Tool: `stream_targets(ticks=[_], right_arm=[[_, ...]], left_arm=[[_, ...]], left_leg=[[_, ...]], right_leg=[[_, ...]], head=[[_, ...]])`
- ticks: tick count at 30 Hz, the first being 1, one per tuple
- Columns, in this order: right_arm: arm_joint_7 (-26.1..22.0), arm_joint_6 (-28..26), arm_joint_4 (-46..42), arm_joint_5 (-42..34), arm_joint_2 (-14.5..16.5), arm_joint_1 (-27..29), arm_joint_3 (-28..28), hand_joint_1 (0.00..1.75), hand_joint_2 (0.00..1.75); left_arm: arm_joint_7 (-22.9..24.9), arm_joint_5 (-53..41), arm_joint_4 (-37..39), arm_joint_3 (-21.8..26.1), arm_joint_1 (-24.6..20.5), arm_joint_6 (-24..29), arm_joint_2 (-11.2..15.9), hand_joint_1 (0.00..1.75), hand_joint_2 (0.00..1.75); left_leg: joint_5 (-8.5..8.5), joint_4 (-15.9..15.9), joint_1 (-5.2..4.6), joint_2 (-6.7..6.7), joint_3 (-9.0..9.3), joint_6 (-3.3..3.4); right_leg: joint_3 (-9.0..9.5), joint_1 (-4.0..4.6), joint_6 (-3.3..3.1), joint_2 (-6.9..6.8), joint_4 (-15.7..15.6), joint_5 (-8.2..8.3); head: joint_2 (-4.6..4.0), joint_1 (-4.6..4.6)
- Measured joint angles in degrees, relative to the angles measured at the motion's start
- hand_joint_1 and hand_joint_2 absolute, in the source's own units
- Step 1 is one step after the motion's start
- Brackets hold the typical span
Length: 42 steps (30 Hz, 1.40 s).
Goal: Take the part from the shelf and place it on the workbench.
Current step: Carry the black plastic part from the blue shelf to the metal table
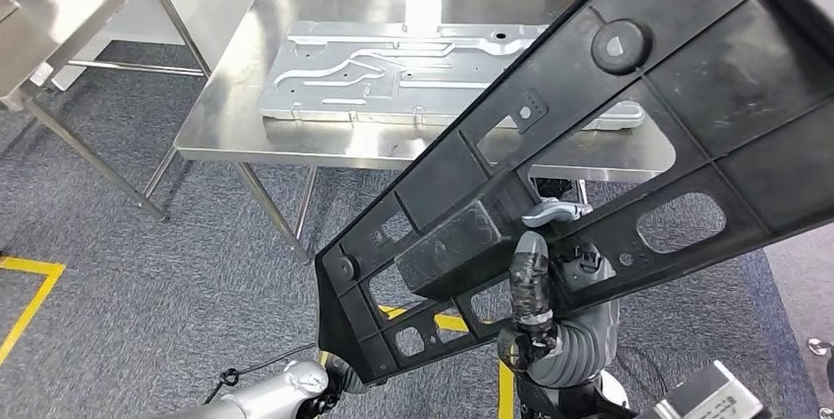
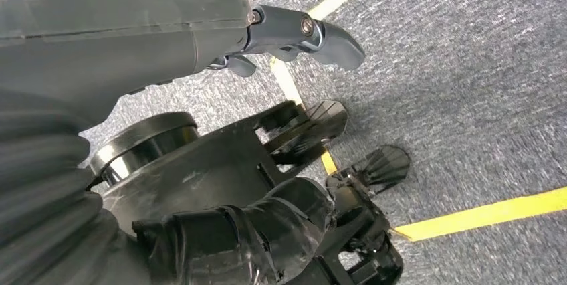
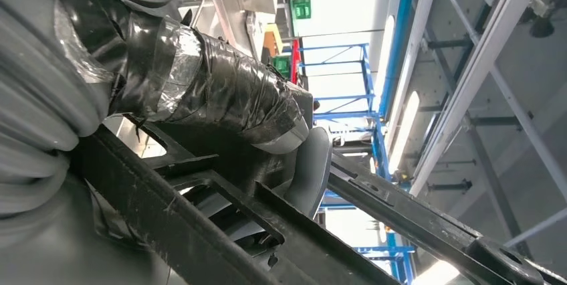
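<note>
Ahead of me stands a shiny steel desk on grey carpet floor; a stamped silver metal panel lies flat on it.

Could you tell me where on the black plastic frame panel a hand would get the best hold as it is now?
On the ribs beside the cut-outs of the black plastic frame panel, from underneath, as the right hand grips it mid-length. Its flat faces offer fingers nothing to hook.

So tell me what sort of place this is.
Most likely a factory or assembly workshop. A stainless steel workbench carries a stamped metal panel, yellow lines mark the grey carpeted floor, and blue racking stands under a high industrial roof in the right wrist view.
</note>
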Motion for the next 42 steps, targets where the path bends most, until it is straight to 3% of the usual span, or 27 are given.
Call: stream_targets(ticks=[1, 2, 5, 7, 9, 12, 14, 16, 17, 18, 19, 21, 23, 26, 28, 29, 31, 32, 33, 34, 36, 37, 38, 40, 42], right_arm=[[0.04, -0.01, 0.01, 0.00, 0.00, 0.02, 0.00, 1.75, 1.75], [0.13, -0.02, 0.00, 0.01, 0.00, 0.03, 0.00, 1.75, 1.75], [0.61, -0.05, -0.02, 0.09, -0.03, 0.02, -0.02, 1.75, 1.75], [0.79, -0.07, -0.02, 0.14, -0.07, 0.02, -0.03, 1.75, 1.75], [0.83, -0.08, -0.02, 0.16, -0.10, 0.03, -0.04, 1.75, 1.75], [0.85, -0.08, -0.11, 0.17, -0.18, -0.02, -0.07, 1.75, 1.75], [0.87, -0.04, -0.16, 0.16, -0.25, -0.02, -0.09, 1.75, 1.75], [0.91, 0.01, -0.17, 0.14, -0.33, 0.12, -0.09, 1.75, 1.75], [0.93, 0.03, -0.17, 0.14, -0.38, 0.19, -0.09, 1.75, 1.75], [0.93, 0.04, -0.17, 0.13, -0.42, 0.22, -0.09, 1.75, 1.75], [0.92, 0.07, -0.17, 0.13, -0.43, 0.21, -0.09, 1.75, 1.75], [0.89, 0.16, -0.12, 0.13, -0.44, 0.11, -0.09, 1.75, 1.75], [0.83, 0.28, 0.01, 0.10, -0.43, -0.06, -0.09, 1.75, 1.75], [0.69, 0.33, 0.21, -0.04, -0.40, -0.22, -0.09, 1.75, 1.75], [0.57, 0.36, 0.36, -0.20, -0.28, -0.43, -0.09, 1.75, 1.75], [0.53, 0.39, 0.48, -0.29, -0.20, -0.54, -0.09, 1.75, 1.75], [0.48, 0.50, 0.79, -0.44, -0.11, -0.71, -0.09, 1.75, 1.75], [0.45, 0.55, 0.97, -0.54, -0.11, -0.73, -0.09, 1.75, 1.75], [0.42, 0.60, 1.14, -0.66, -0.11, -0.73, -0.09, 1.75, 1.75], [0.37, 0.64, 1.29, -0.77, -0.10, -0.73, -0.09, 1.75, 1.75], [0.13, 0.71, 1.51, -0.90, -0.05, -0.74, -0.09, 1.75, 1.75], [-0.04, 0.77, 1.61, -0.92, -0.02, -0.79, -0.09, 1.75, 1.75], [-0.20, 0.85, 1.68, -0.95, 0.00, -0.85, -0.09, 1.75, 1.75], [-0.34, 0.98, 1.78, -1.01, 0.00, -0.94, -0.09, 1.75, 1.75], [-0.34, 1.01, 1.86, -1.03, 0.02, -1.01, -0.09, 1.75, 1.75]], left_arm=[[0.01, 0.00, 0.00, 0.00, 0.14, 0.00, -0.01, 0.00, 1.75], [0.02, -0.01, 0.00, 0.00, 0.24, 0.00, -0.02, 0.00, 1.75], [0.02, -0.03, 0.00, 0.00, 0.24, -0.02, -0.05, 0.00, 1.75], [0.06, -0.06, 0.00, 0.00, 0.14, -0.02, -0.13, 0.00, 1.75], [0.14, -0.13, 0.00, 0.00, 0.05, -0.02, -0.19, 0.00, 1.75], [0.19, -0.23, 0.00, 0.00, -0.22, -0.09, -0.27, 0.00, 1.75], [0.18, -0.18, 0.00, 0.00, -0.48, -0.26, -0.31, 0.00, 1.75], [0.18, 0.02, 0.00, 0.00, -0.48, -0.43, -0.30, 0.00, 1.75], [0.16, 0.12, 0.00, 0.00, -0.39, -0.52, -0.27, 0.00, 1.75], [0.13, 0.18, 0.00, 0.00, -0.32, -0.62, -0.24, 0.00, 1.75], [0.09, 0.20, 0.00, 0.00, -0.27, -0.72, -0.22, 0.00, 1.75], [0.03, 0.24, 0.01, 0.00, -0.27, -0.87, -0.20, 0.00, 1.75], [0.03, 0.30, 0.02, 0.00, -0.32, -0.96, -0.11, 0.00, 1.75], [0.02, 0.44, 0.02, 0.00, -0.36, -0.97, 0.06, 0.00, 1.75], [-0.06, 0.60, 0.01, 0.00, -0.42, -0.92, 0.16, 0.00, 1.75], [-0.10, 0.72, 0.01, 0.00, -0.43, -0.89, 0.24, 0.00, 1.75], [-0.15, 0.99, 0.02, 0.00, -0.20, -0.90, 0.41, 0.00, 1.75], [-0.16, 1.11, 0.02, 0.00, 0.01, -0.92, 0.52, 0.00, 1.75], [-0.19, 1.21, 0.02, 0.00, 0.24, -0.95, 0.62, 0.00, 1.75], [-0.23, 1.28, 0.02, 0.00, 0.40, -0.96, 0.68, 0.00, 1.75], [-0.34, 1.35, 0.02, 0.00, 0.56, -0.90, 0.79, 0.00, 1.75], [-0.38, 1.38, 0.02, 0.00, 0.59, -0.87, 0.83, 0.00, 1.75], [-0.39, 1.41, 0.02, 0.00, 0.61, -0.85, 0.87, 0.00, 1.75], [-0.39, 1.43, 0.03, 0.00, 0.68, -0.84, 1.02, 0.00, 1.75], [-0.42, 1.42, 0.04, 0.00, 0.67, -0.83, 1.18, 0.00, 1.75]], left_leg=[[0.78, 1.42, 0.05, 0.00, -1.72, -0.02], [2.91, 0.37, 0.07, 0.00, -2.30, 0.07], [10.95, -9.83, -0.09, -0.05, 0.30, 0.80], [12.42, -14.13, -0.54, -0.13, 1.99, 1.30], [11.76, -15.01, -0.91, -0.17, 2.43, 1.72], [11.44, -16.29, -0.44, -0.17, 3.87, 2.51], [11.00, -16.82, -0.37, -0.13, 4.93, 3.16], [10.31, -16.78, -0.51, -0.10, 5.56, 3.59], [9.95, -16.74, -0.58, -0.11, 5.93, 3.64], [9.54, -16.67, -0.62, -0.17, 6.42, 3.63], [9.12, -16.60, -0.64, -0.24, 6.95, 3.59], [8.00, -16.27, -0.76, -0.39, 7.89, 3.28], [7.08, -15.90, -0.94, -0.49, 8.23, 2.76], [6.41, -16.02, -0.96, -0.48, 8.46, 1.93], [5.08, -13.59, -0.85, -0.37, 7.56, 1.20], [3.93, -10.63, -0.69, -0.32, 6.04, 0.82], [1.78, -2.87, -0.36, -0.26, 1.16, 0.19], [1.70, -0.25, -0.19, -0.26, -1.01, -0.03], [2.73, 0.44, -0.05, -0.25, -2.30, -0.18], [4.77, -0.86, 0.07, -0.25, -2.57, -0.25], [10.36, -8.29, 0.23, -0.23, -0.36, -0.15], [12.11, -11.47, 0.12, -0.24, 0.88, -0.02], [12.81, -13.91, -0.04, -0.25, 1.94, 0.21], [11.91, -14.96, -0.43, -0.30, 2.57, 0.73], [11.34, -15.62, -0.24, -0.34, 3.28, 1.35]], right_leg=[[0.43, 0.05, -0.02, 0.10, 0.00, -0.37], [1.00, 0.09, 0.00, 0.22, 0.00, -0.78], [2.76, 0.23, 0.29, 0.43, -0.12, -2.00], [3.18, 0.21, 0.82, 0.50, -0.42, -2.46], [3.35, 0.10, 1.46, 0.50, -0.92, -2.63], [3.35, 0.15, 2.37, 0.23, 0.14, -3.64], [0.01, 0.21, 2.56, 0.09, 6.58, -6.04], [-5.23, 0.23, 2.64, 0.06, 14.50, -8.14], [-6.91, 0.22, 2.66, 0.06, 16.29, -7.96], [-7.46, 0.22, 2.63, 0.06, 15.86, -6.53], [-7.02, 0.22, 2.55, 0.05, 13.72, -4.45], [-4.05, 0.30, 2.21, 0.01, 5.88, 0.54], [-1.86, 0.46, 1.77, 0.02, 0.73, 2.27], [-1.28, 0.54, 1.04, 0.17, -0.23, 1.44], [-0.35, 0.29, 0.43, 0.08, -0.77, 1.07], [0.18, 0.19, 0.15, 0.00, -0.99, 0.82], [0.88, 0.21, -0.17, -0.06, -1.05, 0.19], [1.25, 0.21, -0.18, -0.03, -1.03, -0.18], [1.71, 0.20, -0.14, 0.03, -1.01, -0.59], [2.27, 0.19, -0.08, 0.09, -0.99, -1.02], [3.54, 0.17, 0.25, 0.17, -1.02, -2.06], [4.02, 0.20, 0.51, 0.19, -1.02, -2.48], [4.27, 0.22, 0.79, 0.21, -1.04, -2.82], [4.35, 0.22, 1.30, 0.22, -1.15, -3.10], [4.42, 0.17, 1.86, 0.09, -0.89, -3.64]], head=[[0.00, -0.03], [0.00, -0.03], [0.00, 0.07], [0.00, 0.06], [0.00, -0.06], [0.00, 0.00], [0.00, 0.14], [0.00, 0.15], [0.00, 0.14], [0.00, 0.14], [0.00, 0.15], [0.00, 0.19], [0.00, 0.17], [0.00, 0.10], [0.00, -0.14], [0.00, -0.25], [0.00, -0.39], [0.00, -0.39], [0.00, -0.40], [0.00, -0.40], [0.00, -0.34], [0.00, -0.31], [0.00, -0.31], [0.00, -0.34], [0.00, -0.33]])
